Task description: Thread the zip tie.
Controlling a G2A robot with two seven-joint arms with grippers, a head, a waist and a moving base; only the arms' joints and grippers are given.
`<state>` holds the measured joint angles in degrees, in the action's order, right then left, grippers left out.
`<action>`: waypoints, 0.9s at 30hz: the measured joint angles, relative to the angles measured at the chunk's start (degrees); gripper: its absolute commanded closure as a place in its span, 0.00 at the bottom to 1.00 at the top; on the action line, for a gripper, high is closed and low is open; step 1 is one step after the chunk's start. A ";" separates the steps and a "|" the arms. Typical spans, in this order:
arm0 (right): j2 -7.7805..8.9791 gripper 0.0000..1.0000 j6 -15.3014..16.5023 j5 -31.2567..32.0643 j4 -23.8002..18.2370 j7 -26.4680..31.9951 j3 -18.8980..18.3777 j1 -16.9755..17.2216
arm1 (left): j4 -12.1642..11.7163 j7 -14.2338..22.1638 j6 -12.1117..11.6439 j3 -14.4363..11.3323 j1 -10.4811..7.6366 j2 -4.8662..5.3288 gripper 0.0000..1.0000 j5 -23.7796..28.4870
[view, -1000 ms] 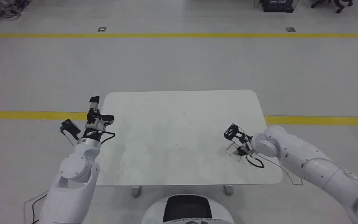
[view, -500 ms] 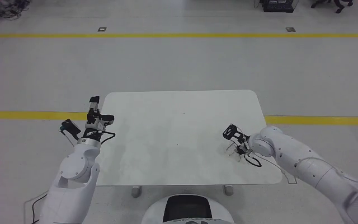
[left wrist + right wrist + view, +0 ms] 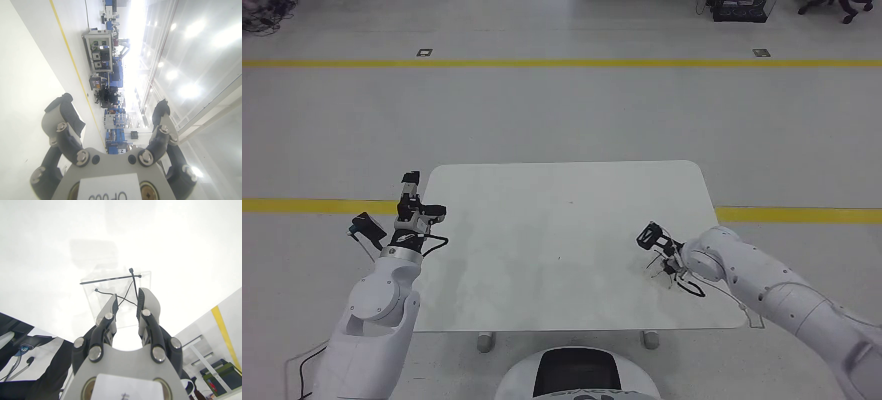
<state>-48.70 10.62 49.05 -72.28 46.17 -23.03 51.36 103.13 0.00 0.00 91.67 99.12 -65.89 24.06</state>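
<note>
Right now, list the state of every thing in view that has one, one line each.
Left gripper: open, empty, beside the table's left edge.
Right gripper: open, empty, fingers close over the ties.
Straight zip tie: unthreaded, lying across the clear box.
Second zip tie: unthreaded, crossing the straight one near its head.
Thin zip tie: loose, curved, tail hidden behind the fingers.

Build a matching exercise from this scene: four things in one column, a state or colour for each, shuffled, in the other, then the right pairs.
1. left tool
2. right tool
3. zip ties
4. box

a. black, crossing one another
b. open, close to the zip ties
c. see-through
d. open, empty, just off the edge of the table

Pairs: 1-d, 2-b, 3-a, 4-c.
</note>
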 measured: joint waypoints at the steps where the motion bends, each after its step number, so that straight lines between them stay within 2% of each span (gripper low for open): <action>1: -0.12 0.80 -0.17 0.41 0.09 -0.09 -0.07 0.08 | 0.00 0.00 0.00 0.00 0.00 0.00 0.00 0.00; 5: -0.59 0.80 -1.00 2.73 0.26 -0.86 -0.40 0.64 | 0.00 0.00 0.00 0.00 0.00 0.00 0.00 0.00; 11: -1.24 0.87 -1.13 4.36 0.53 -0.97 -1.10 1.39 | 0.00 0.00 0.00 0.00 0.00 0.00 0.00 0.00; 18: -1.88 0.85 -1.25 5.79 1.08 -1.12 -2.18 2.10 | 0.00 0.00 0.00 0.00 0.00 0.00 0.00 0.00; 27: -2.80 0.90 -0.91 7.11 2.00 -0.70 -3.42 2.89 | 0.00 0.00 0.00 0.00 0.00 0.00 0.00 0.00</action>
<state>-51.49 9.71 56.17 -70.27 45.47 -26.45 54.25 103.13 0.00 0.00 91.67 99.12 -65.89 24.06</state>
